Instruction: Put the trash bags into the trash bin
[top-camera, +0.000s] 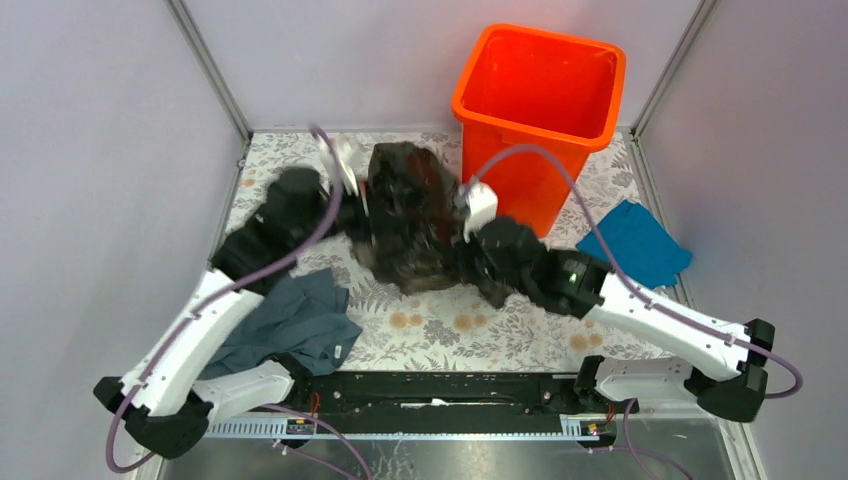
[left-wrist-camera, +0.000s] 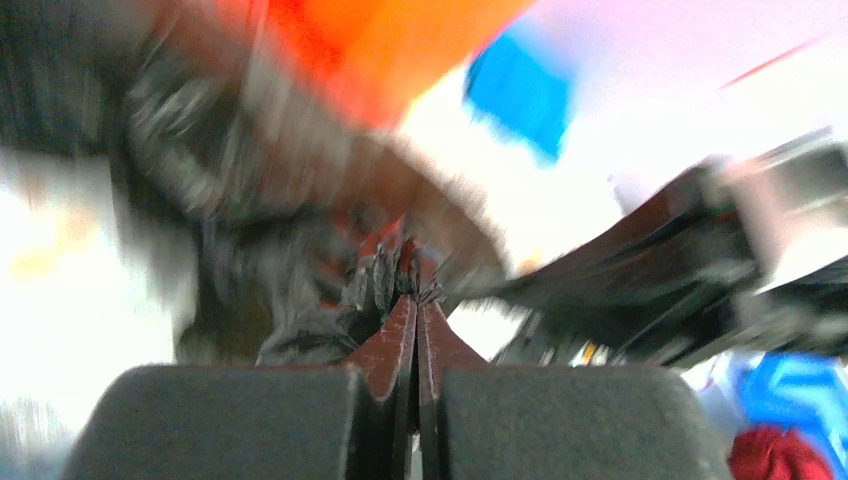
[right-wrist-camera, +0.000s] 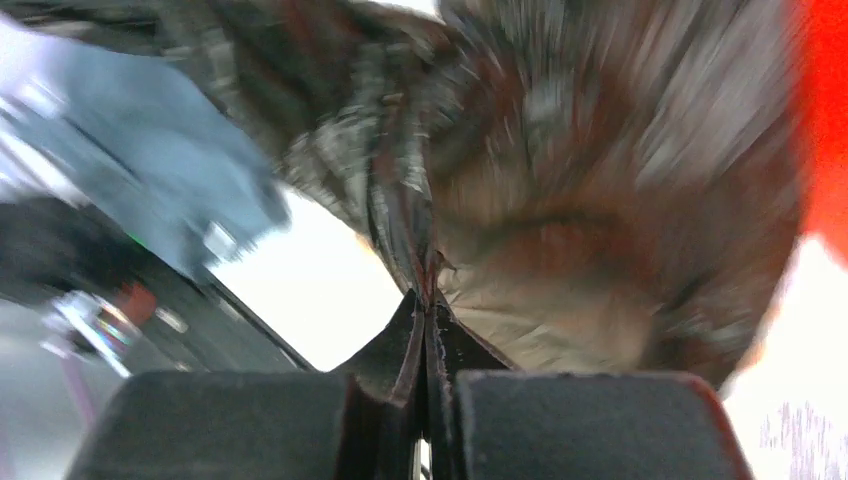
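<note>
A crinkly black trash bag (top-camera: 410, 215) hangs bunched between my two arms above the middle of the table. My left gripper (top-camera: 362, 210) is shut on its left edge; in the left wrist view the film (left-wrist-camera: 385, 275) is pinched at the tips of that gripper (left-wrist-camera: 417, 298). My right gripper (top-camera: 462, 225) is shut on the bag's right side, and the right wrist view shows brownish stretched film (right-wrist-camera: 560, 230) running out from this gripper (right-wrist-camera: 427, 298). The orange trash bin (top-camera: 540, 110) stands upright at the back right, just behind the bag.
A grey-blue cloth (top-camera: 295, 320) lies at the near left beside the left arm. A bright blue cloth (top-camera: 635, 242) lies at the right, next to the bin. Metal frame posts and pale walls close in the sides and the back.
</note>
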